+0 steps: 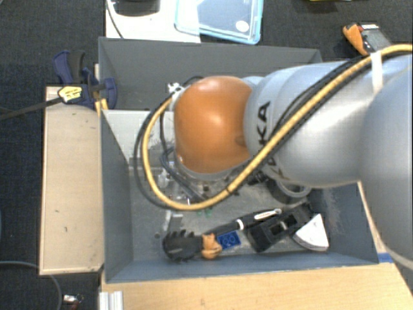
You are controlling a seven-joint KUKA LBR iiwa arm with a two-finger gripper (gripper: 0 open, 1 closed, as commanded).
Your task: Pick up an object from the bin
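Grey bin (213,60), near edge: one black brush (177,245), one black clip (274,228), one white wedge (314,236); gripper (187,196) above them, grip impossible to tell.

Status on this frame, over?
Gripper low in bin, under orange cover; grip unreadable. Nothing seen held. Nearest: black brush, blue-labelled piece, black part, white wedge.
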